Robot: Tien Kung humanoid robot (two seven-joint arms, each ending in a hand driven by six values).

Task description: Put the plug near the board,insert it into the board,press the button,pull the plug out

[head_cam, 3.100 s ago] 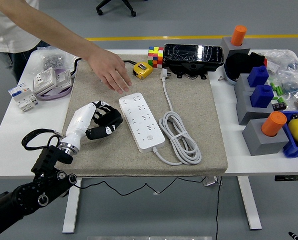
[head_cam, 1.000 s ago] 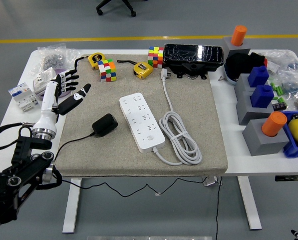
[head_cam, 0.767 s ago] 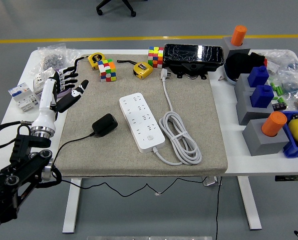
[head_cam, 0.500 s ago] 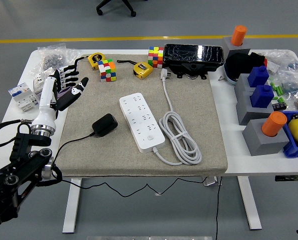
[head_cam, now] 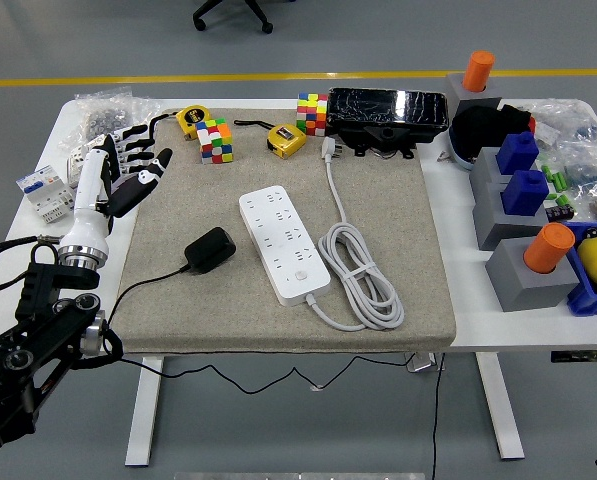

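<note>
Left hand (head_cam: 128,172): raised over the mat's far-left edge, fingers spread, holding nothing
Plug (head_cam: 209,249): black adapter lying on the grey mat (head_cam: 398,250), just left of the board, apart from it, well clear of the hand; its black cable runs off toward the near-left edge
Board (head_cam: 283,243): white power strip lying flat mid-mat, its white cord (head_cam: 358,275) coiled to its right

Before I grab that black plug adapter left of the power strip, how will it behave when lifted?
The black plug adapter looks like a small solid block, so probably rigid and light. Its thin cable trails off the mat's near-left edge, so it will likely drag and tug. The smooth rounded casing may slip in the left hand.
</note>
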